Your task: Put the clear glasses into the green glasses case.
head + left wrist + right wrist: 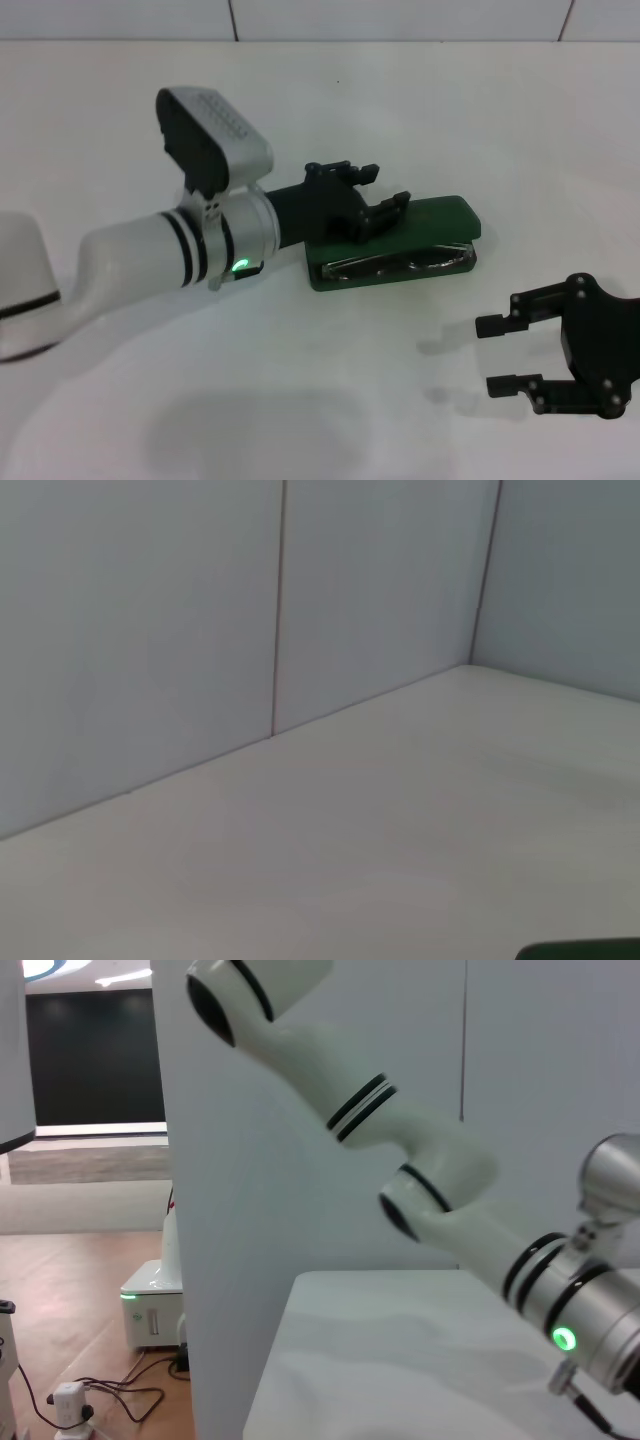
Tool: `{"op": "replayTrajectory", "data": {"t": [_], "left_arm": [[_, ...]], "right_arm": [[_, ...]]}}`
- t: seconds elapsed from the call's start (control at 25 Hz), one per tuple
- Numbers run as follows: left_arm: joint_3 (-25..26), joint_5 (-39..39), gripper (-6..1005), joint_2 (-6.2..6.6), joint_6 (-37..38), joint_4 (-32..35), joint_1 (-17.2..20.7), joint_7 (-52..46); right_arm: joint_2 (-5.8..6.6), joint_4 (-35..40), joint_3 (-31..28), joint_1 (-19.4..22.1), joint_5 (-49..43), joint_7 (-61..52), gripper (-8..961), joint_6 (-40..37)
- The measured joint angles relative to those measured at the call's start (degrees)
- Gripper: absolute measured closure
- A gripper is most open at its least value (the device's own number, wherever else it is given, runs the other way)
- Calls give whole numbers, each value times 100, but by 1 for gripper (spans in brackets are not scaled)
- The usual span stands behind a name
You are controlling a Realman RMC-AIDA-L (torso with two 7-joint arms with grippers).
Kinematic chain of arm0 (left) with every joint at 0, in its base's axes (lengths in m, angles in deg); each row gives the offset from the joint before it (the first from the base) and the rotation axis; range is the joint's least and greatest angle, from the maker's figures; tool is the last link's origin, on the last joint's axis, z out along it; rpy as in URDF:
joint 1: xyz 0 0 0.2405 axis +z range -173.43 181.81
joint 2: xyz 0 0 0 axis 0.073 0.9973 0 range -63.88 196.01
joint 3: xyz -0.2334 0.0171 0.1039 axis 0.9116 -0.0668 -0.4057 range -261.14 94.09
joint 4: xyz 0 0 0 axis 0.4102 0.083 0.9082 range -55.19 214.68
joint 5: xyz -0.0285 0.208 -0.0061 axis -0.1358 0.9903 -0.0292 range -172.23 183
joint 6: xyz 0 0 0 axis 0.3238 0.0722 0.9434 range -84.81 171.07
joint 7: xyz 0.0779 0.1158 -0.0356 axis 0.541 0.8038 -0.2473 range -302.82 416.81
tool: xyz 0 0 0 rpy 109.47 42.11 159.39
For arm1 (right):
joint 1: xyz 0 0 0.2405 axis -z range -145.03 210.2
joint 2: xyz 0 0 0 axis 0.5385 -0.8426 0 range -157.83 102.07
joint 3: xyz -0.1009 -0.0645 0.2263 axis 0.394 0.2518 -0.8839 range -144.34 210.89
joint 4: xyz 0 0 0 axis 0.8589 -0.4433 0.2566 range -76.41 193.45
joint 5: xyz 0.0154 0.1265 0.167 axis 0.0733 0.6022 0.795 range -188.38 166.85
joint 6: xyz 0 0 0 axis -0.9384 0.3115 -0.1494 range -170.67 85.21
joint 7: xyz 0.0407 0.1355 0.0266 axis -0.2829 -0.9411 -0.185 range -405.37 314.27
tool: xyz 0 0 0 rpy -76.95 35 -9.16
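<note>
- The green glasses case (400, 255) is seen lying on the white desk (420, 120), near the middle of the head view, with its long side running left to right.
- The lid is lowered most of the way; only a narrow slit stays open along the front edge of the case.
- Through this slit the clear glasses (395, 265) are seen inside the case, as a glossy strip along the lower shell.
- The left gripper (365, 205) is placed over the left part of the lid, and its black fingers (390, 208) are spread apart, with nothing held between them. Whether they touch the lid cannot be told.
- The right gripper (505, 355) is found low at the right of the desk, well apart from the case. Its two fingers (497, 325) are open and point to the left, with nothing held.
- Free desk surface is seen behind the case up to the tiled wall (400, 18), and also in front of it and between the case and the right gripper.
- In the left wrist view only a dark green corner (580, 950) is seen at the lower border, next to bare desk and wall panels.
- In the right wrist view the left arm (420, 1160) is seen above the desk edge (275, 1360).
</note>
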Motion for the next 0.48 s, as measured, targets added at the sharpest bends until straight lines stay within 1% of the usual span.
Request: {"op": "replayTrajectory", "data": {"t": [0.2,0.24,0.32,0.44,0.48], "left_arm": [[248,-11,450,-30,0,361,509,959],[324,-9,450,-31,3,486,658,1161],[468,-9,450,-26,92,637,829,1316],[761,-8,450,8,740,703,1018,1284],[907,0,450,31,1174,689,1085,1208]], "right_arm": [[-7,9,-2,-16,1,-4,494,58],[-9,15,-3,-18,1,-7,494,71],[-17,30,-7,-20,3,-9,494,79],[-75,26,-202,-17,23,19,493,90],[-143,11,-382,-3,35,51,493,124]]}}
